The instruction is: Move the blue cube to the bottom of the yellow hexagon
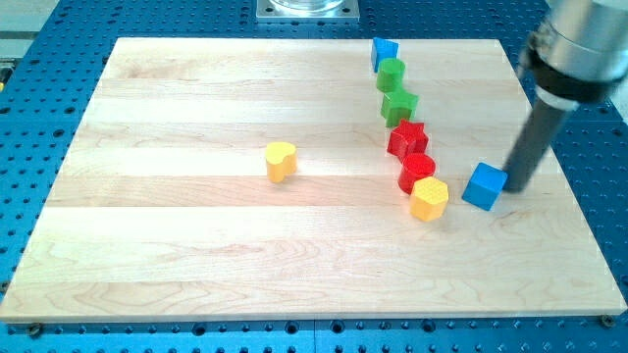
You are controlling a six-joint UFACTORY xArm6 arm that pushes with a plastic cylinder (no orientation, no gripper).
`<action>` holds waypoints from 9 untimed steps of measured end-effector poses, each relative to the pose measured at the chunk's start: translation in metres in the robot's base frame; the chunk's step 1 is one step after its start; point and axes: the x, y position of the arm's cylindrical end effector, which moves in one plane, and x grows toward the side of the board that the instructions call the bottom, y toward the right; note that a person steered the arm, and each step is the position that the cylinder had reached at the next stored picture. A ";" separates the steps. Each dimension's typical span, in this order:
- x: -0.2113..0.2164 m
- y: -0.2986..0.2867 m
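**Now: rod tip at the blue cube, cube beside the yellow hexagon**

I see a pale wooden board on a blue perforated table. My tip [516,187] sits at the right edge of the blue cube [484,186], touching it or nearly so; I cannot tell which. This arm carries no claw, only a straight dark rod, so there is nothing to spread or pinch.

The blue cube rests toward the view's right, just right of the yellow hexagon [429,199] and apart from it by a small gap. It is level with the hexagon, not yet below it.

Above the hexagon a curving line of blocks climbs toward the view's top: a red round block [417,171], a red star [406,138], two green blocks [397,103] (shapes unclear), and a second blue block [384,53]. A yellow heart [281,161] sits alone at centre left.

My worry: a straight push leftward from here would likely drive the cube into the hexagon and shove it, perhaps disturbing the red blocks too. The tip's off-centre contact could also spin the cube
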 end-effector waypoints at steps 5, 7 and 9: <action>-0.011 -0.021; -0.027 -0.026; 0.015 -0.031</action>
